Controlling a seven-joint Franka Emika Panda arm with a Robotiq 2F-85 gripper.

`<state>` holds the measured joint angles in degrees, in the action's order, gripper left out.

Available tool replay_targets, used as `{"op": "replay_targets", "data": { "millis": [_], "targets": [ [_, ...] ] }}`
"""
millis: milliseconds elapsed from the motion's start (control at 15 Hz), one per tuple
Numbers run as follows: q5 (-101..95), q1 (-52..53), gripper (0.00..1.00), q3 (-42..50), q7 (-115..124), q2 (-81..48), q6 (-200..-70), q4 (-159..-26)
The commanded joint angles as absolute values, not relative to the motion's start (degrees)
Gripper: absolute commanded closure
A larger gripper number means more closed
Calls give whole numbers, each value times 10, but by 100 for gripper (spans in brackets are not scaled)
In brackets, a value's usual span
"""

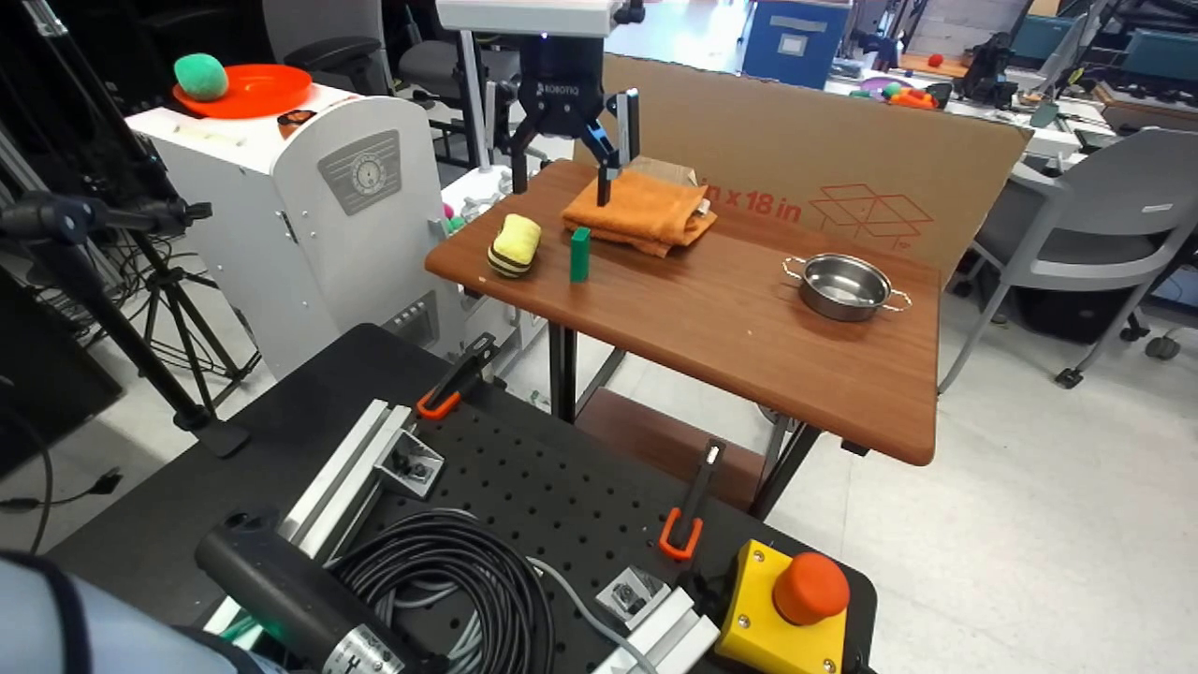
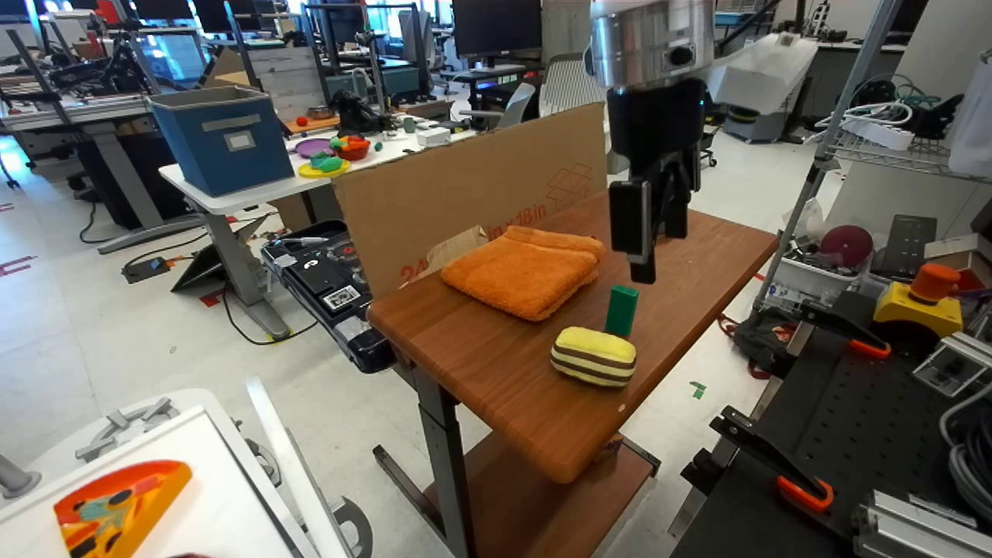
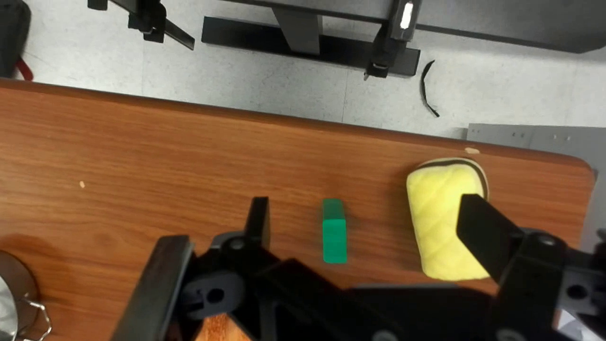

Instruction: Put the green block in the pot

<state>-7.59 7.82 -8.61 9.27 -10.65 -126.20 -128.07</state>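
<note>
The green block [image 1: 580, 255] stands upright on the brown table, beside the yellow object. It shows in both exterior views [image 2: 621, 311] and between my fingers in the wrist view [image 3: 334, 239], nearer the left finger. The silver pot [image 1: 845, 292] stands near the table's other end; only its edge and a handle show at the lower left of the wrist view [image 3: 23, 303]. In an exterior view [image 2: 659, 252] my gripper is in front of that area and I cannot make out the pot. My gripper [image 1: 562, 187] is open and empty, pointing down well above the table.
A yellow striped soft object [image 1: 515, 245] lies near the block at the table's end; it sits under the right finger in the wrist view [image 3: 445, 222]. A folded orange cloth [image 1: 646, 208] lies behind the block. A cardboard wall [image 1: 796, 150] stands along the table's far edge.
</note>
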Motion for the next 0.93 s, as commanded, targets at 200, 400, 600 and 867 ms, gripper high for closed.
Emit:
{"op": "replay_targets", "data": {
  "millis": [200, 400, 600, 867],
  "targets": [
    [-121, 87, 0, -63, 96, -158, -1308, -1281],
    [-133, 90, 0, -58, 99, -181, -1322, -1272],
    [-135, 93, 0, -57, 95, -201, -1338, -1262],
    [-134, 100, 0, -55, 99, -216, -1361, -1248]
  ]
}}
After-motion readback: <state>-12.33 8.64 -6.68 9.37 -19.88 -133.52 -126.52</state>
